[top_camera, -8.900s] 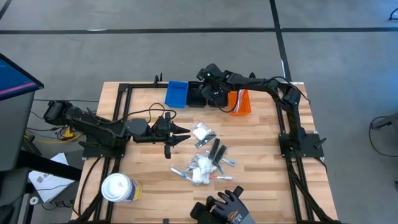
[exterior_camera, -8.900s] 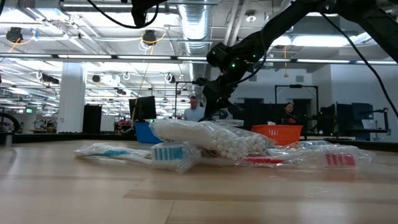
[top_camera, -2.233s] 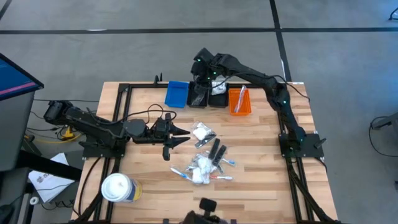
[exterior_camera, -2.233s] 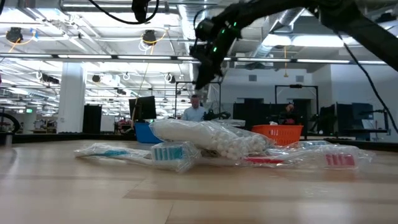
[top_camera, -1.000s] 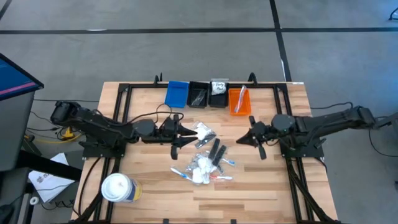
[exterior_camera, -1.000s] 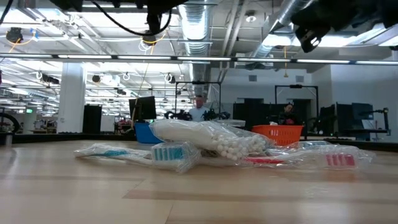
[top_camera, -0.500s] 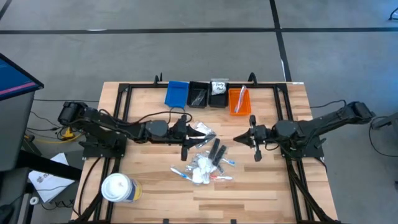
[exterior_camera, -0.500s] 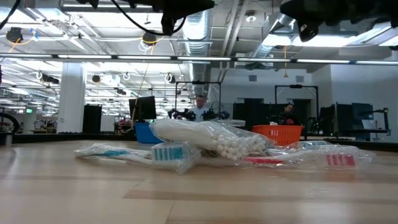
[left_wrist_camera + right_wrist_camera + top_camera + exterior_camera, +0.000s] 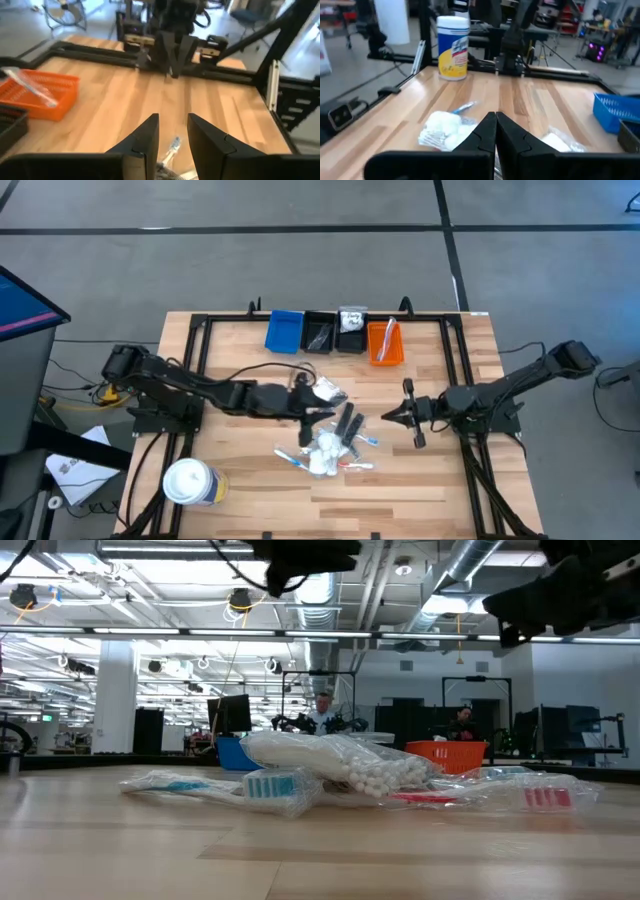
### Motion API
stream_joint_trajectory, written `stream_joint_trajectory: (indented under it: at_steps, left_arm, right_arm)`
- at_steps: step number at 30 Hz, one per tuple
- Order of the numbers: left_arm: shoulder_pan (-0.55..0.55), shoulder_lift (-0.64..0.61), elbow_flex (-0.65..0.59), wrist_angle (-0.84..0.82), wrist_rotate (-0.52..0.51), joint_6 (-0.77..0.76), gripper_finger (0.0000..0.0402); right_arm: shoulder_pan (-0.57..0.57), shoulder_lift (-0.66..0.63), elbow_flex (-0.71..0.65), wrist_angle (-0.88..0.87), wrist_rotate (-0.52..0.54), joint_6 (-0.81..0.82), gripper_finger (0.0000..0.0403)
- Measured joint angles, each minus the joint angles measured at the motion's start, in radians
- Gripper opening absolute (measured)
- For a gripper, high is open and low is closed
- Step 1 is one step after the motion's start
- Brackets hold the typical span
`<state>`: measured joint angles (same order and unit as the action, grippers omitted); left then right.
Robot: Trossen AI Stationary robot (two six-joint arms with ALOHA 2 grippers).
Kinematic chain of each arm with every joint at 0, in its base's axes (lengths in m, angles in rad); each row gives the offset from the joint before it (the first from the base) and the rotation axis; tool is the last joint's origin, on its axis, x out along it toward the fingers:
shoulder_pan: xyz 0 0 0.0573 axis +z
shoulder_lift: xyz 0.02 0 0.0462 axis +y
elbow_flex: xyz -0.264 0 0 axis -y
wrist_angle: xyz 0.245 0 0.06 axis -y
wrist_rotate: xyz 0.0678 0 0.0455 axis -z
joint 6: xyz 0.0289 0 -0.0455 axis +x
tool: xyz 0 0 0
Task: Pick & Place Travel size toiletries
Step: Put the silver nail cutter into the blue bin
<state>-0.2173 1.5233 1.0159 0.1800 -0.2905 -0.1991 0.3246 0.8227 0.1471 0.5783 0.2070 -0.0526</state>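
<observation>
The travel size toiletries lie in a loose pile mid-table: a clear bag of cotton balls, black combs, slim toothbrushes and a white sachet. My left gripper hangs open above the pile's left part. In its wrist view nothing is between the fingers, and a toothbrush end shows on the table beyond them. My right gripper is shut and held level above the table, just right of the pile and pointing at it.
Along the far edge stand a blue bin, two black bins and an orange bin. A white tub with a yellow label stands at the near left. Bare wood lies near and right of the pile.
My left gripper has moved toward the table's right edge, from beside the white sachet to above the pile, still open. My right gripper has risen higher and moved a long way from the bins toward the pile, staying shut. The toiletries have not moved.
</observation>
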Motion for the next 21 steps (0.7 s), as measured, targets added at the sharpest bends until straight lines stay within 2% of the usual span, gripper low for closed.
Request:
stream_joint_trajectory:
  at_steps: [5,11,14,17,21]
  left_arm:
    - [0.002,0.161,0.177,-0.138,0.0,-0.01,0.0095]
    - [-0.02,0.31,0.323,-0.292,-0.042,-0.109,0.0095]
    - [-0.05,0.324,0.364,-0.379,-0.103,-0.208,0.0095]
    - [-0.086,0.325,0.398,-0.412,-0.2,-0.284,0.0092]
    - [-0.127,0.328,0.413,-0.443,-0.235,-0.365,0.0075]
  right_arm:
    - [-0.007,0.0,0.0,-0.063,0.005,-0.06,0.0]
    - [-0.032,0.0,0.0,-0.241,0.008,-0.01,0.0]
    - [-0.02,0.012,0.0,-0.28,0.008,-0.01,0.0]
    - [-0.003,0.016,-0.022,-0.232,0.008,0.001,0.0]
    - [0.006,0.016,-0.058,-0.168,0.008,0.017,0.0]
